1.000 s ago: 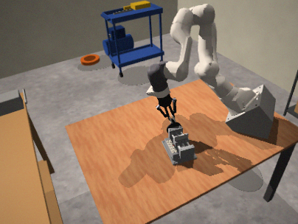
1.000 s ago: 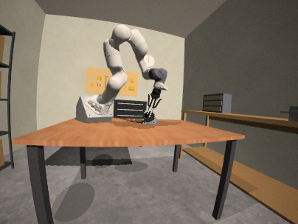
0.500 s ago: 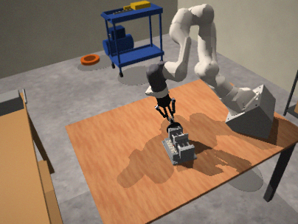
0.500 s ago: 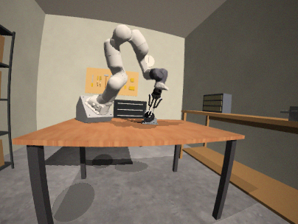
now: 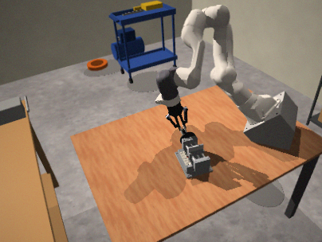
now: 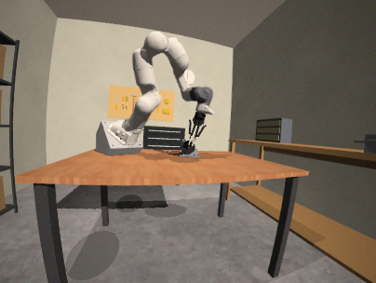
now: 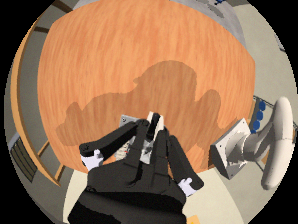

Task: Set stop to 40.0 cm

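A small grey stop mechanism (image 5: 194, 159) (image 6: 189, 152) stands on the wooden table (image 5: 119, 151) (image 6: 140, 169) near its middle. Its dark round handwheel (image 5: 186, 136) sits at the end nearest the arm. My gripper (image 5: 183, 130) (image 6: 190, 141) (image 7: 154, 119) reaches down onto it at a slant and is shut on the handwheel. In the wrist view the black fingers hide the handwheel and most of the mechanism. I cannot read the stop's scale in any view.
The arm's grey base (image 5: 275, 119) (image 6: 114, 137) stands at the table's far right corner. A blue cart (image 5: 143, 36) and an orange ring (image 5: 97, 64) are on the floor behind. A wooden bench (image 5: 20, 179) (image 6: 298, 149) runs beside the table.
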Controlling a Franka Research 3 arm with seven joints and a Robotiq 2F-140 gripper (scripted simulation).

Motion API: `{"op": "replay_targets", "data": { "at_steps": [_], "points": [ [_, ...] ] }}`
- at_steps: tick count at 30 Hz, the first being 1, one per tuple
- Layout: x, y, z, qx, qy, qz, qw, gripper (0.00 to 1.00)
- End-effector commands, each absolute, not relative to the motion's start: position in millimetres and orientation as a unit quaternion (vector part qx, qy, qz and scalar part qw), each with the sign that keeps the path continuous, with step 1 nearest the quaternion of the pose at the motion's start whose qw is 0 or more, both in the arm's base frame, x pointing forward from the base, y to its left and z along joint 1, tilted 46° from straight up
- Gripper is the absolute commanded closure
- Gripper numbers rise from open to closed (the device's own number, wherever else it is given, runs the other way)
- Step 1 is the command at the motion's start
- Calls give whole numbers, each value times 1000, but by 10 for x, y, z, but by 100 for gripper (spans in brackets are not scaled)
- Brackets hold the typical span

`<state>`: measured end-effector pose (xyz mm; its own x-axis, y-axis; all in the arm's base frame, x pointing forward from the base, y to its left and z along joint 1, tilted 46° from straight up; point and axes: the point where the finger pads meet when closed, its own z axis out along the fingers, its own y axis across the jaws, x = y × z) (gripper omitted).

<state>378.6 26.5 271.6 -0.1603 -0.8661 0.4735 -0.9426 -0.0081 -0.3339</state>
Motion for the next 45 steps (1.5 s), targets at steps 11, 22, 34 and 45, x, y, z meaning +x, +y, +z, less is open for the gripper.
{"op": "replay_targets", "data": {
  "at_steps": [11,22,34,45],
  "points": [
    [3897,232,2688,645,-700,297,66,96],
    [4007,193,2653,645,-700,297,66,96],
    [4132,99,2525,645,-700,297,66,96],
    [4141,-13,2325,645,-700,297,66,96]
  ]
}}
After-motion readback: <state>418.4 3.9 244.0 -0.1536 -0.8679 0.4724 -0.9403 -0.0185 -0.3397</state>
